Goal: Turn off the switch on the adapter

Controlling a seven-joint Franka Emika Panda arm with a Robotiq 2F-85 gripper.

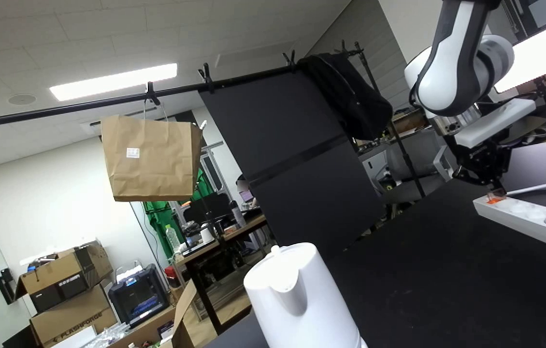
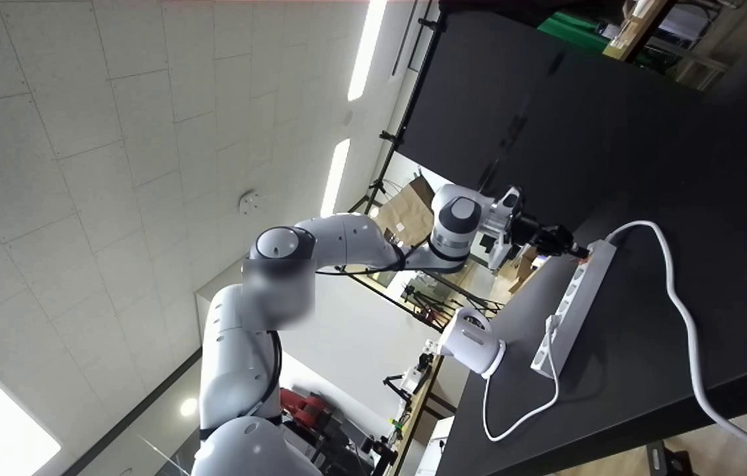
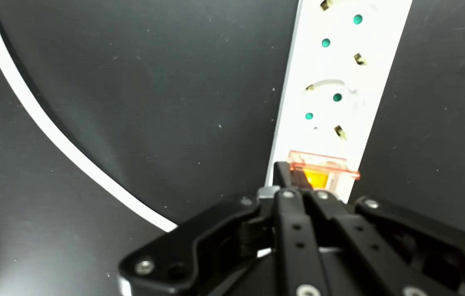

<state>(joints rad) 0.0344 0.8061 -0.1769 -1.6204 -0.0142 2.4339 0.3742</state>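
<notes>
"Switch [image 3: 317,179], wrist view: how did it lie from the fingers [image 3: 282,176]?"

"Just right of their tips, its yellow face partly hidden, at one end of the power strip [image 3: 335,74]. The strip's long axis ran away from the fingers, toward the top of that view."

"And the fingers themselves?"

"Drawn together, with nothing seen between them; contact with the switch could not be settled."

"What stood in the way?"

"Probably the clear reddish cover [image 3: 324,165], whose edge crossed the strip just above the switch in that view. A slight shift right, then a press downward, seemed called for, at some risk of catching that edge."

"And farther off?"

"A thick white cord [image 3: 51,130] curved over the dark table [image 3: 183,90], left of the strip. Well along the strip in an exterior view sat a plug [image 2: 552,322], with the white kettle [image 2: 469,345] near it; neither appeared to block the fingers."
</notes>
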